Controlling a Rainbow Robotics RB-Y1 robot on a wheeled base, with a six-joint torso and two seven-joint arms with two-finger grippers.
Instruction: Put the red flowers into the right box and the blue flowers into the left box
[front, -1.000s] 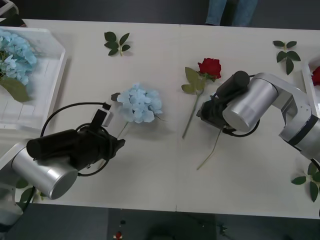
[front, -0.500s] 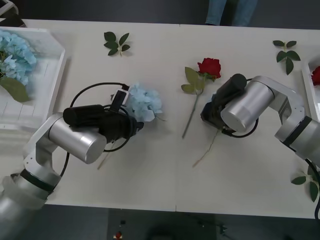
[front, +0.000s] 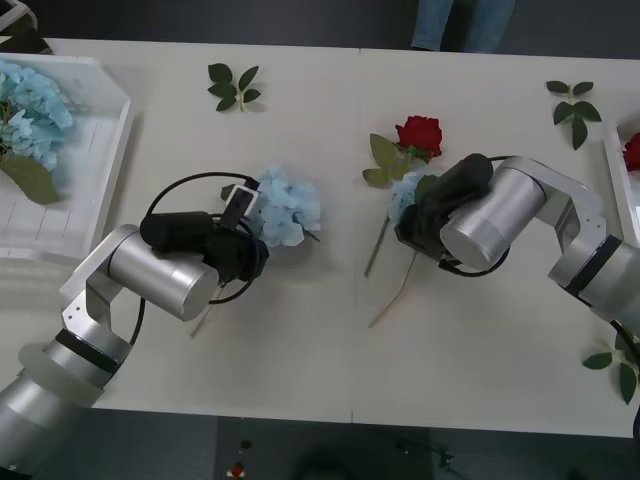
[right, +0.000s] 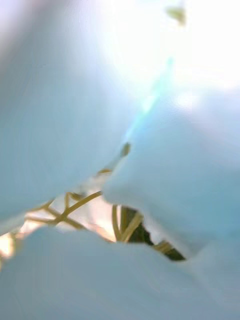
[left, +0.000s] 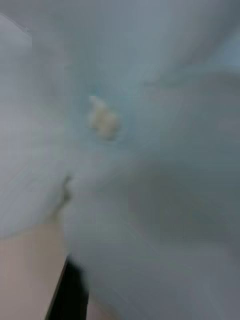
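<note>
On the table's middle lies a blue flower (front: 288, 205), and my left gripper (front: 258, 245) presses against its near side; pale petals (left: 150, 150) sit right at the left wrist camera. My right gripper (front: 408, 222) is shut on a second blue flower (front: 402, 198), whose thin stem (front: 392, 295) trails toward me; its petals (right: 165, 200) crowd the right wrist view. A red flower (front: 419, 133) lies just beyond the right gripper, its stem running past the gripper's left side. The left box (front: 110, 160) holds blue flowers (front: 30, 110). The right box (front: 612, 170) shows its edge, with a red bloom (front: 632, 150) inside.
Loose green leaf sprigs lie at the back left (front: 234, 86), the back right (front: 573, 108) and the near right (front: 620, 365). A seam runs down the middle of the white table. The table's near edge lies close below both arms.
My left arm swung in from the near left up to the blue flower. My right gripper closed, and a blue bloom now shows beside it.
</note>
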